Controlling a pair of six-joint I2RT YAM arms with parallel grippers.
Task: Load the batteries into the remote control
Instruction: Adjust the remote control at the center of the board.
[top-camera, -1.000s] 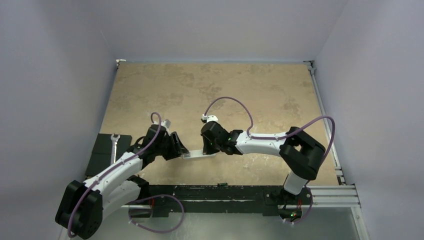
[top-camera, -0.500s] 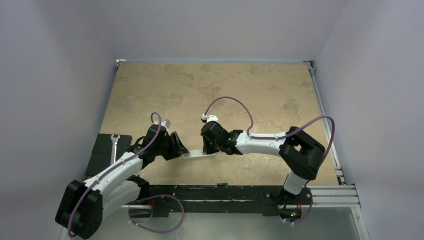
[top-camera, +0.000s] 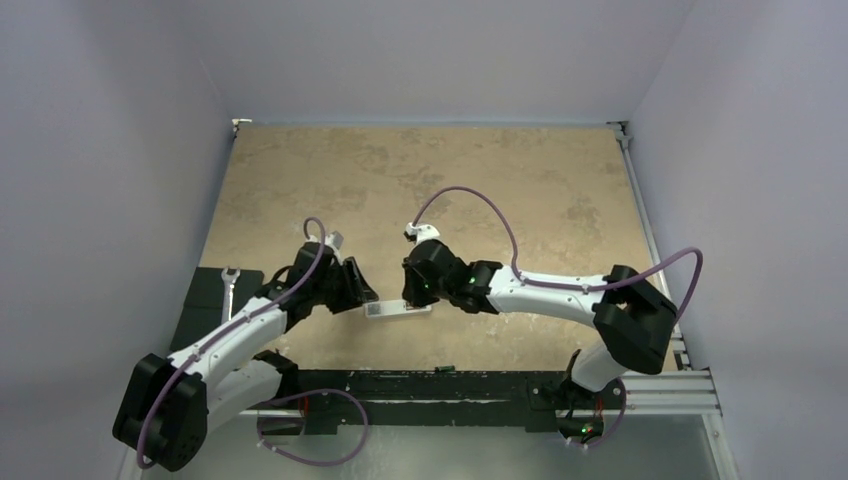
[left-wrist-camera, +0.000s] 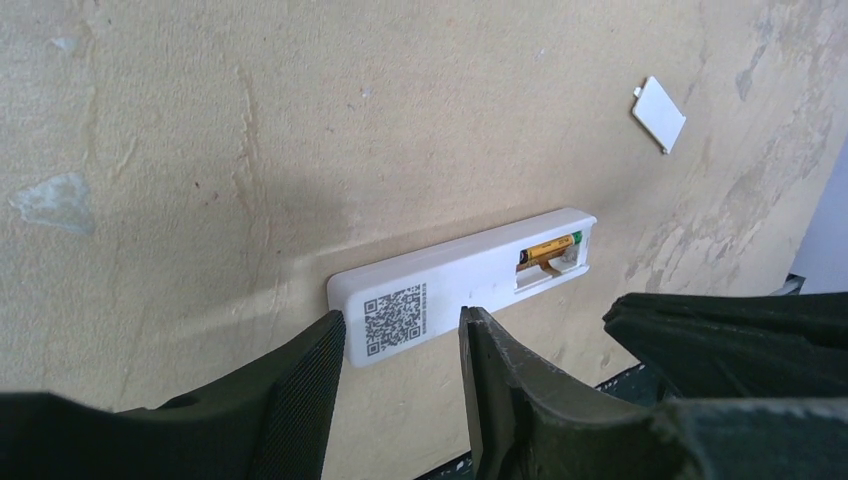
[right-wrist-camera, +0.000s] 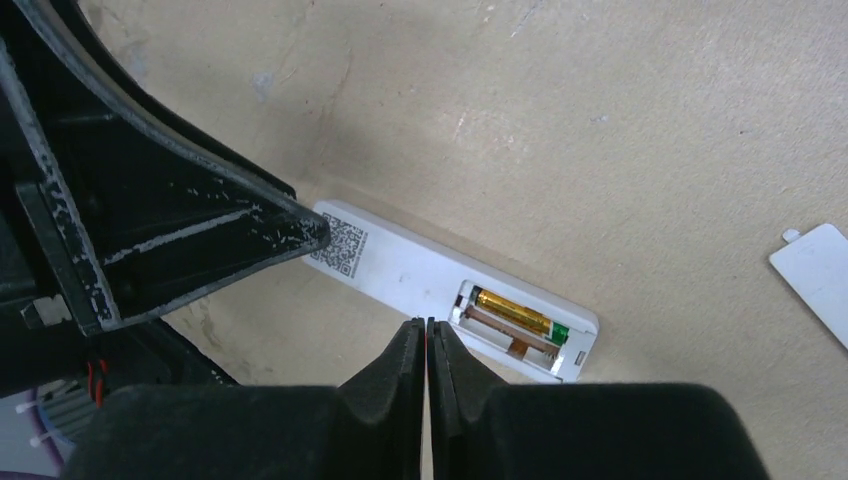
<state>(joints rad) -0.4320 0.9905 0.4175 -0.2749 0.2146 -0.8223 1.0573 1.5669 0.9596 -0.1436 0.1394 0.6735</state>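
The remote control lies back up on the table, white, with a QR label. Its battery bay is open in the left wrist view and the right wrist view. One gold and green battery sits in the far slot; the near slot holds only a brown ribbon. My left gripper is open, its fingertips on either side of the remote's label end, not clamped. My right gripper is shut and empty, just above the remote's middle, beside the bay.
The white battery cover lies loose on the table beyond the remote, also in the right wrist view. A small dark thing with a green spot rests on the black front rail. A wrench lies on a black mat at the left.
The left gripper is still open at the remote's end. The right arm's elbow has swung out to the right; its gripper stays over the remote.
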